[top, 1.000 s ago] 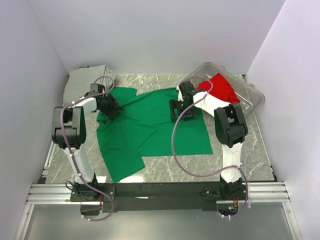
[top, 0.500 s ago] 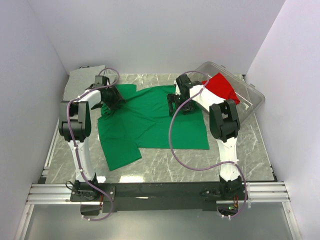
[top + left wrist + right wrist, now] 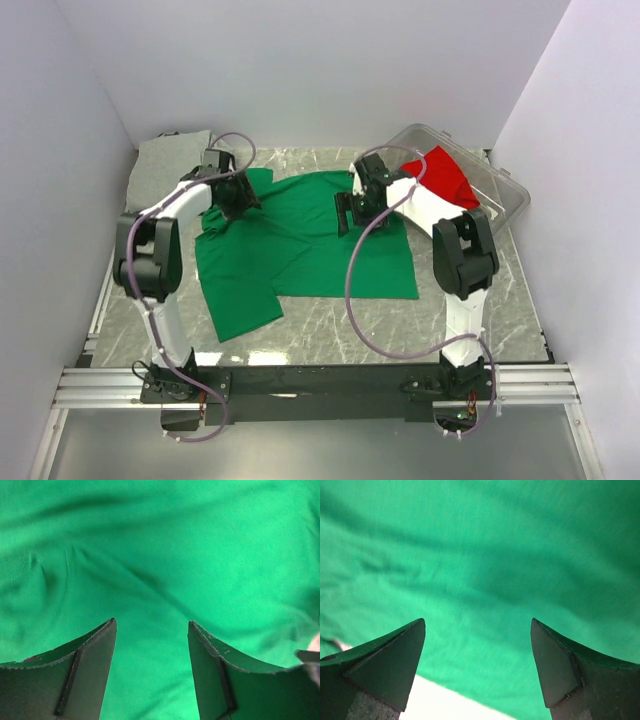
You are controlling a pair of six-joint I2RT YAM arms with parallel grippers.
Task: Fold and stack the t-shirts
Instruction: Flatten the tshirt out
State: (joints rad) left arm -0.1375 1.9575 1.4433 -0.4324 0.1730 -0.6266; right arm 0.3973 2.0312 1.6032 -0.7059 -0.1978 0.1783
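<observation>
Green t-shirt (image 3: 300, 250) lies spread across the middle of the marble table (image 3: 450, 310). We see the left gripper (image 3: 151, 622) over its far-left part, jaws apart, and the right gripper (image 3: 477, 621) over its far-right edge, jaws wide. Red t-shirt (image 3: 447, 175) sits in the clear bin (image 3: 505, 195), grey t-shirt (image 3: 170, 160) in the far-left corner.

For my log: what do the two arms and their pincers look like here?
The left arm and right arm match: white links, bulky black joint housings. A thin mauve cable loops loosely along each. The left pincer and right pincer are dark, each with two wedge-shaped fingers tapering to narrow tips. No markings show.
</observation>
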